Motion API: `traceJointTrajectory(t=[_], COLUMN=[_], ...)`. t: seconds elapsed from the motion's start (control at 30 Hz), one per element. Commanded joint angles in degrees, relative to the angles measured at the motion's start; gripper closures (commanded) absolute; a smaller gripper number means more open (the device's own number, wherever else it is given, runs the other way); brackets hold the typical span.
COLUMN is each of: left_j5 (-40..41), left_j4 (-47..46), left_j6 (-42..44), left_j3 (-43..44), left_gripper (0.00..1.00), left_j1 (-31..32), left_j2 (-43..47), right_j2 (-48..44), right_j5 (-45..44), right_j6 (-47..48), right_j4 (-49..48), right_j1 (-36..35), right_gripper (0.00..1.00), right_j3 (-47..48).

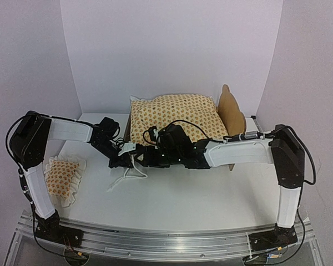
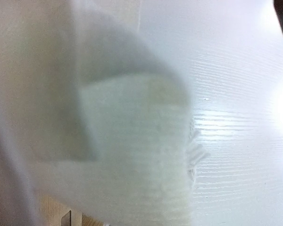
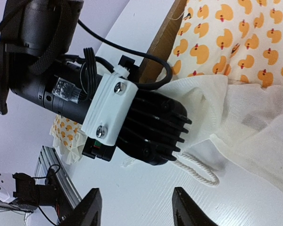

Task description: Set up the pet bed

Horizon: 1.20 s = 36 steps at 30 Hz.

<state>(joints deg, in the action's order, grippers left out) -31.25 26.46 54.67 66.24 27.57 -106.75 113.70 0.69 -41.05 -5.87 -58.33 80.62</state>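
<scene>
pet bed (image 1: 231, 111) sits at the back of the table (image 1: 177, 194), thin plywood so probably light but stiff, I'd grab a side rail. left gripper (image 3: 181, 129) is pinched tight on the cushion (image 1: 177, 113) ruffle, right gripper (image 3: 139, 207) partway open, holding nothing

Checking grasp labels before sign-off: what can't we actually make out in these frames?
Grip of the left gripper: in the right wrist view, fingertips visible in front of the white ruffle of the duck-print cushion; in the left wrist view, blurred white fabric fills the frame. A grip cannot be confirmed.
Base panel of the pet bed: top view, covered by the cushion.
Its near rail: top view, mostly behind both arms.
</scene>
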Motion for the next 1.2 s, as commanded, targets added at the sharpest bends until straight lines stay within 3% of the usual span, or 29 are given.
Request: traceJointTrajectory(t=[0.0,0.1,0.43,0.87,0.97,1.1,1.17], left_j5=[1.4,2.1,2.0,2.5,2.6,2.7,2.6], left_j4=[-0.7,-1.2,-1.2,-1.1,-1.1,-1.2,-1.1], left_j6=[1.6,2.8,3.2,3.8,3.9,3.9,3.9], left_j3=[-1.7,-2.0,-1.8,-1.9,-2.1,-2.0,-2.0], left_gripper=[1.00,1.00,1.00,1.00,1.00,1.00,1.00], left_j1=[1.6,1.9,2.6,3.0,2.9,2.9,2.9], left_j2=[-2.9,-2.5,-2.6,-2.4,-2.4,-2.4,-2.4], right_j2=[-2.6,1.0,11.0,12.8,12.9,13.3,13.2], right_j5=[-7.4,-5.7,-3.8,-1.9,-1.9,-1.4,-1.6], right_j6=[-6.1,-9.4,-17.3,-17.5,-17.2,-17.6,-17.7], right_j4=[0.9,0.6,-6.0,-13.4,-13.7,-13.9,-14.0], right_j1=[-0.3,-0.2,0.5,1.6,2.0,2.2,2.2], right_gripper=[0.61,0.66,0.62,0.59,0.67,0.87,0.89], right_j3=[-2.7,0.0,6.0,4.9,5.0,5.4,5.1])
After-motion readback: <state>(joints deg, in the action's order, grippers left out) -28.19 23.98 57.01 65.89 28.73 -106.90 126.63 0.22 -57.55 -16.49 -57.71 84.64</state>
